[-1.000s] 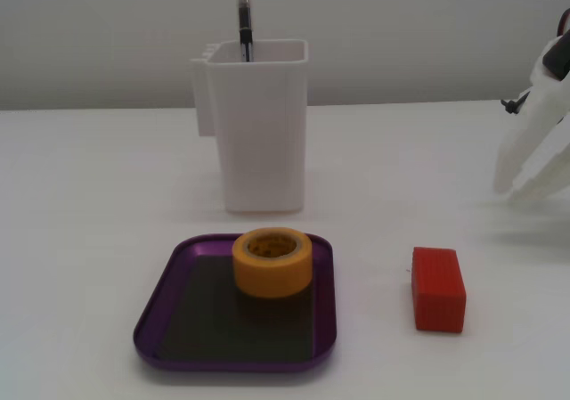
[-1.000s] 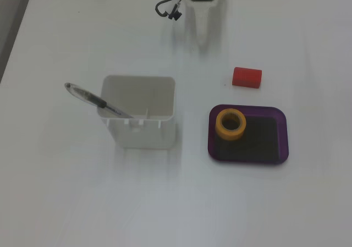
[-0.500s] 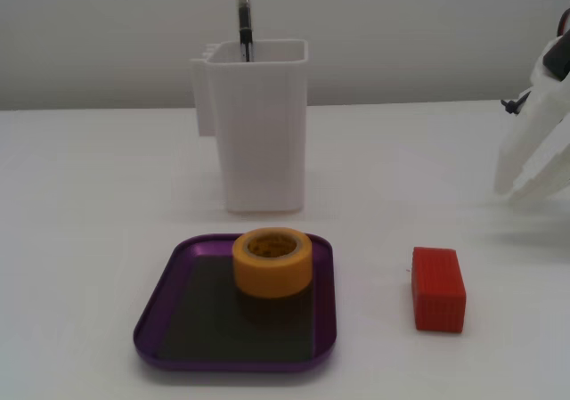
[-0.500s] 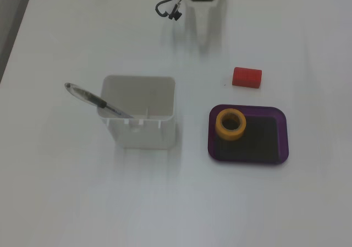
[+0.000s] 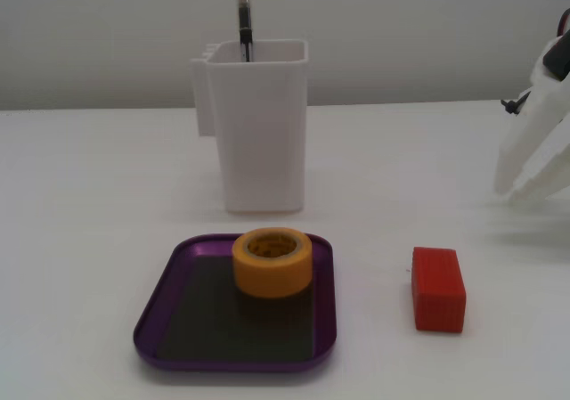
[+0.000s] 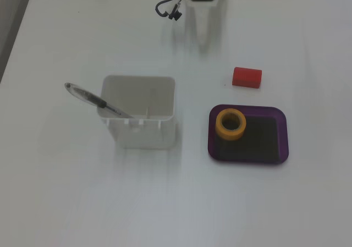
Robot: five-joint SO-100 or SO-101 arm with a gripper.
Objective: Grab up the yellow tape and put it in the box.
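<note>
1. The gripper (image 5: 525, 182) hangs at the right edge of a fixed view, its white fingers (image 5: 515, 155) pointing down at the table (image 5: 89, 195); in a fixed view from above it shows at the top edge as one narrow white taper (image 6: 204, 29).
2. The fingers look close together with nothing between them, though I cannot tell for certain how wide the gap is (the tips blur into the white table).
3. It touches none of the objects.
4. The yellow tape (image 6: 230, 124) lies well away from the gripper, flat with its hole facing up, inside the purple box (image 6: 280, 140), in the corner of the tray nearest the white container (image 6: 140, 117).
5. The red block (image 6: 246, 76) sits on the table between the gripper and the box, just beside the box's rim and apart from both.
6. The container stands farther off to the gripper's side, with a pen (image 6: 91, 97) leaning out of it.
</note>
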